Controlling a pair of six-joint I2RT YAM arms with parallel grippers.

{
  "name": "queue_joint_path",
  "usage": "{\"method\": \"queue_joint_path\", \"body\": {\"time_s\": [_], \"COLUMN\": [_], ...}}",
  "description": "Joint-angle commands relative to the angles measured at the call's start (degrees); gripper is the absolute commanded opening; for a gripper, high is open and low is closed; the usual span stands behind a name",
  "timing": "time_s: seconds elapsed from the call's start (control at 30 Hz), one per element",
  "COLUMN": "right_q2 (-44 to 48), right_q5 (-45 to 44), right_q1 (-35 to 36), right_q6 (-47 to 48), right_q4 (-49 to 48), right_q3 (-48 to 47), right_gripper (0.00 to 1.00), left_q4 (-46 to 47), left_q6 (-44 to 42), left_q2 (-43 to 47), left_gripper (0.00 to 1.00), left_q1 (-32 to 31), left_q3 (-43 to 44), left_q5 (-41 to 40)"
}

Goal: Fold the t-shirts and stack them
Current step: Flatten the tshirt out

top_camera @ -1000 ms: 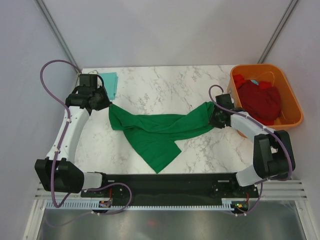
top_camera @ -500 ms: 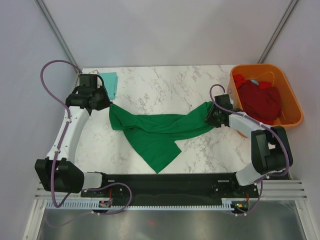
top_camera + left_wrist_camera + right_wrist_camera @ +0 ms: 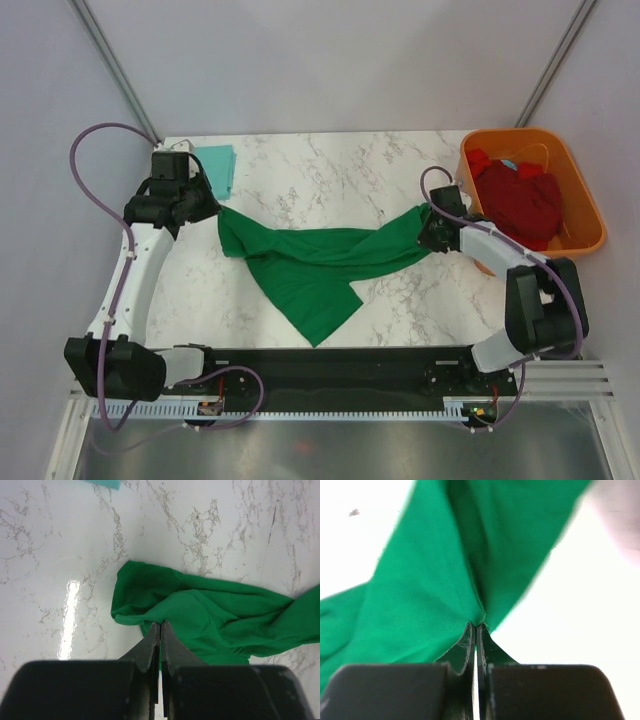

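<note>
A: A white marbled surface [image 3: 330,170], plain grey walls around it. Where is the green t-shirt [image 3: 310,265]?

B: Strung across the middle, from near the left edge to near the right edge, with a loose flap trailing toward the near edge.

A: Who has it?

B: Both. The left pincer [image 3: 160,626] is clamped on a bunched corner, and the right pincer [image 3: 475,626] is clamped on a fold at the other end.

A: Why both ends?

B: My guess is to draw it taut and spread it flat before folding.

A: The others?

B: A pale teal t-shirt [image 3: 218,165] lies flat at the far left corner, likely the stack's base. The dark red t-shirts [image 3: 520,200] wait in the orange tub [image 3: 585,215] at the far right corner.
</note>
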State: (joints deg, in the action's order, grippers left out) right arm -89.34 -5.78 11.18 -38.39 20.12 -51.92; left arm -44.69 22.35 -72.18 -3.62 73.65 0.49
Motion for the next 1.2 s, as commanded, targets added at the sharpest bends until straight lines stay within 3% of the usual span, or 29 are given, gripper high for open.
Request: {"method": "queue_joint_path", "body": {"time_s": [0.0,0.17,0.33,0.53,0.67,0.77,0.83,0.9,0.93,1.17], "right_q2": [11.5,23.5,25.5,13.2,-2.9,-11.7,-12.8,-10.4,-9.2,4.2], "right_q5": [-6.4,-7.3,-5.2,-3.9,-2.6,-2.4,-4.1,-8.0,-8.6,-2.0], "right_q1": [-0.1,-0.1,-0.1,0.0,-0.1,-0.1,-0.1,-0.1,-0.1,-0.1], "right_q6": [3.1,3.8,3.9,7.8,11.9,13.5,12.4,8.8,7.3,-4.0], "right_q4": [9.6,17.4,18.9,9.6,5.2,8.0,11.0,14.2,15.1,12.0], "right_q3": [-2.2,-2.5,-4.5,-8.4,-15.4,-24.2,-28.2,-28.1,-26.8,-8.0], "right_gripper": [0.00,0.00,0.00,0.01,0.05,0.21,0.30,0.43,0.44,0.43], "left_q4": [0.5,-0.8,-1.0,-0.5,0.9,1.5,2.1,2.3,2.7,3.9], "left_q6": [0.0,0.2,-0.1,-0.2,0.0,0.6,0.6,0.2,0.2,0.1], "left_q2": [4.3,7.2,7.1,0.5,-3.0,-4.6,-4.8,-4.5,-4.1,-3.4], "left_gripper": [0.02,0.02,0.02,0.02,0.02,0.02,0.02,0.02,0.02,0.02], "left_q1": [0.2,0.1,0.1,0.2,0.2,0.2,0.2,0.2,0.2,0.2], "left_q3": [0.6,0.5,0.0,-0.3,1.1,2.4,1.9,0.8,0.4,-1.5], "left_q5": [-0.3,-0.2,-0.3,-0.4,1.0,4.4,5.2,5.4,5.4,7.1]}}
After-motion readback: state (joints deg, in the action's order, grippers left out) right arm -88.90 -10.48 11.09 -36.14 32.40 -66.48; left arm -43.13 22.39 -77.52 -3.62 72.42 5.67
